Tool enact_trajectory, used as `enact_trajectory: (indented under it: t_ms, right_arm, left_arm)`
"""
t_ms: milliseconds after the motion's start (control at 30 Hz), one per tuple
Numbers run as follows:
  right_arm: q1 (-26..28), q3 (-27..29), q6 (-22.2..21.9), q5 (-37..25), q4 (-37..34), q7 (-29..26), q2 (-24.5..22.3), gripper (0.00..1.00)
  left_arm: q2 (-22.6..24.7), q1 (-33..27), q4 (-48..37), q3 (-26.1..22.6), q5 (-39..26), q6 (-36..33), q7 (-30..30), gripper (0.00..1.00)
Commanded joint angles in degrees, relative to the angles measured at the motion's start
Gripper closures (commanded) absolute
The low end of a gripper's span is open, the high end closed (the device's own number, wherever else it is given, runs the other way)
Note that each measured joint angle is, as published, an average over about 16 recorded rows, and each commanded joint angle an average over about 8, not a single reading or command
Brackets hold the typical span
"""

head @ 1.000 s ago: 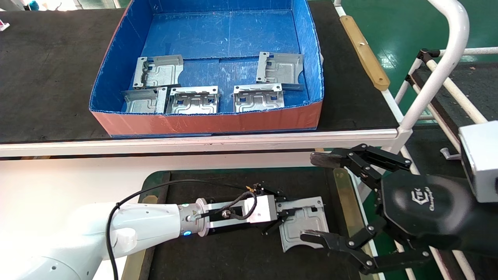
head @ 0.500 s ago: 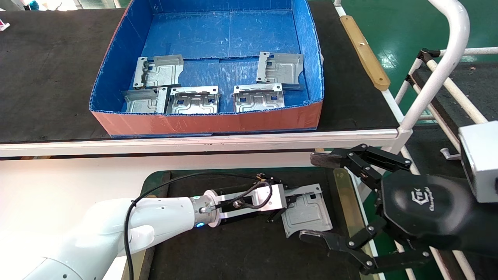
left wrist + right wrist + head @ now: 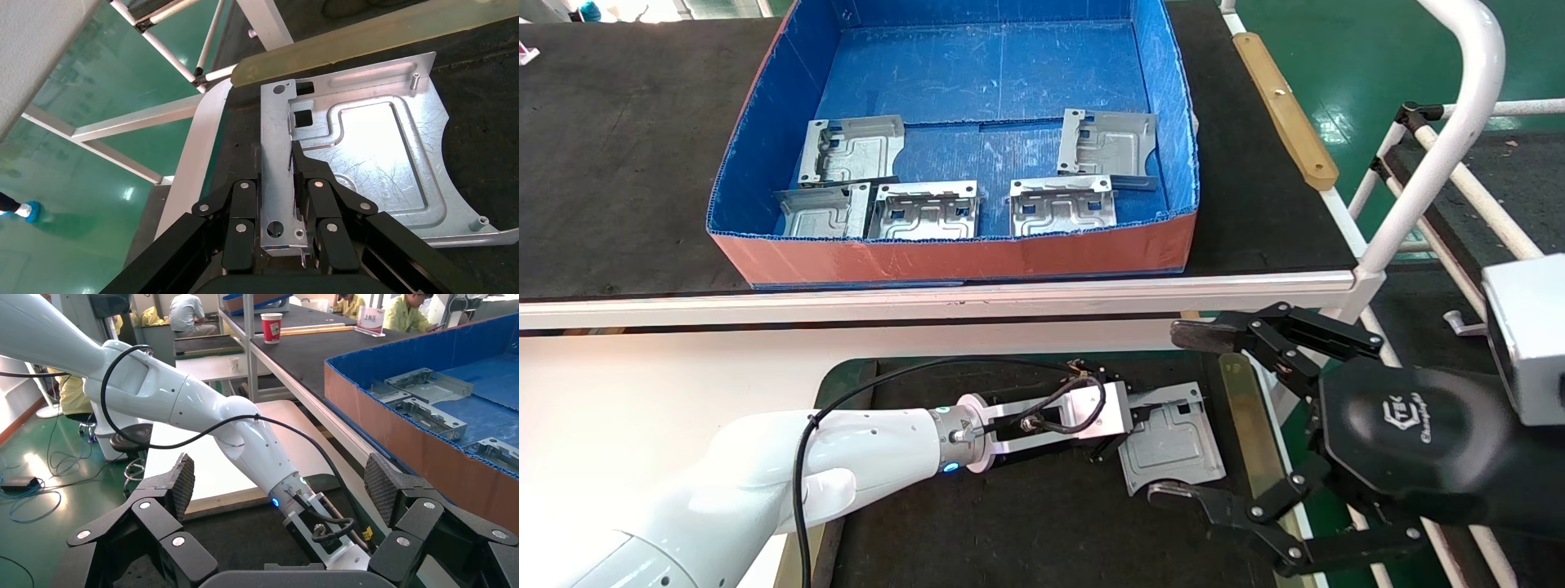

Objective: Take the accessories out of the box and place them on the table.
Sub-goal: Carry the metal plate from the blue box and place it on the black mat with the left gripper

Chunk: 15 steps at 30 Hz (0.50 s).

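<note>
The left pincer [image 3: 1128, 426] is pinching the upright bent flange of one stamped plate [image 3: 1173, 437], which lies flat on the black felt mat [image 3: 1026, 523] near the worktop's right edge, its body running away from the fingertips toward that edge. The right pincer [image 3: 1214, 416] hangs spread wide just past it. Five more plates [image 3: 923, 210] wait in the blue box [image 3: 944, 257], across the worktop's far edge.

The silver stamped sheet-metal plate [image 3: 373, 153] clamped in the left gripper [image 3: 278, 202] looked shiny and finely scratched, lying on matt black felt matting [image 3: 1009, 523]; the gripper's links were glossy black.
</note>
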State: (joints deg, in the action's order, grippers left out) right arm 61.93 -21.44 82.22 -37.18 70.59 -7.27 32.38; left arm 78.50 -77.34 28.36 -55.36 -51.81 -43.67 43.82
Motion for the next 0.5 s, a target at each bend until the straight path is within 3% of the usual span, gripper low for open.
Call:
enact_trajectory:
  t_ms: [33,500]
  right_arm:
    - [0.0,0.0,0.0,0.0,-0.01,0.0,0.0,0.0]
    - [-0.01,0.0,0.0,0.0,-0.01,0.0,0.0,0.0]
  left_arm:
    - [0.02,-0.1,0.09,-0.63,0.49,0.32,-0.02,0.0]
    - [-0.03,0.0,-0.01,0.21,-0.12,-0.14,-0.01,0.0]
